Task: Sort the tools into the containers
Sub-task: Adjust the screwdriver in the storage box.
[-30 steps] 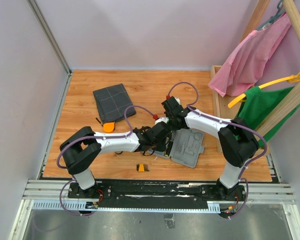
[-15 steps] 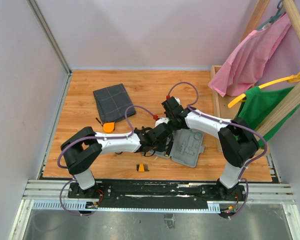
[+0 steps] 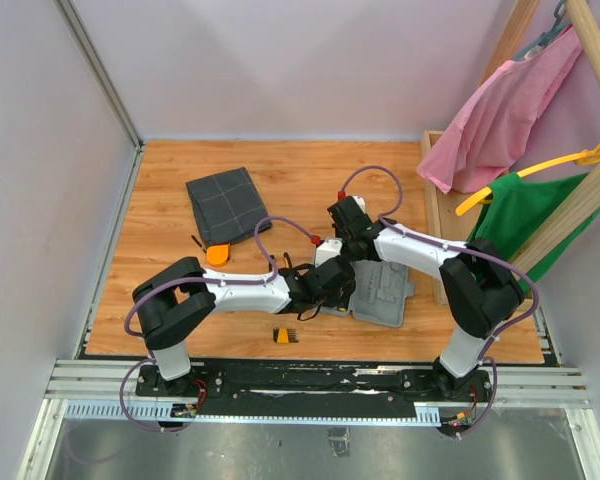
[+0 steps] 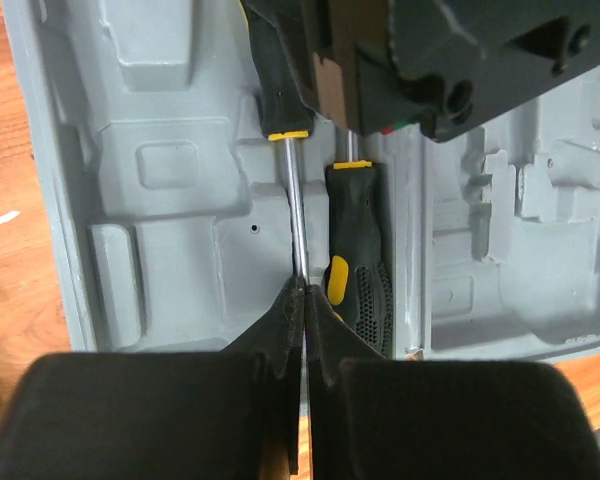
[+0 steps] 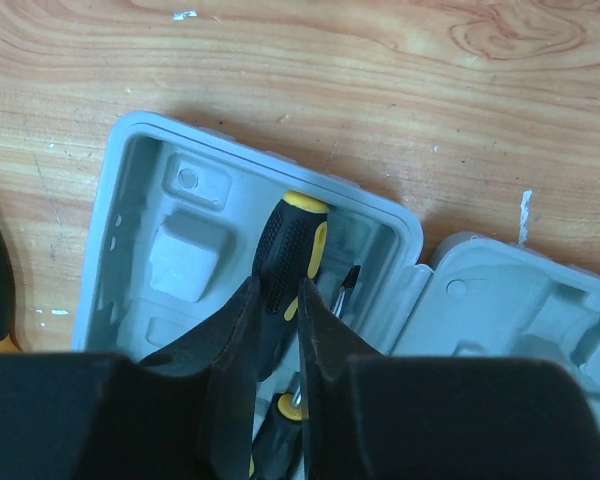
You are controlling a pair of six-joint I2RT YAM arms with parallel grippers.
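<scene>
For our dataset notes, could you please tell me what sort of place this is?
Probably a robotics lab test cell: plain wall panels enclose a wooden tabletop, two arms are bolted to an aluminium rail, and a wooden clothes rack stands alongside.

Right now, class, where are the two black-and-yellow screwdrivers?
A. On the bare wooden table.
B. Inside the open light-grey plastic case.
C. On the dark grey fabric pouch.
B: the left wrist view shows the first screwdriver and the second screwdriver side by side in the moulded recesses of the light-grey case.
</scene>
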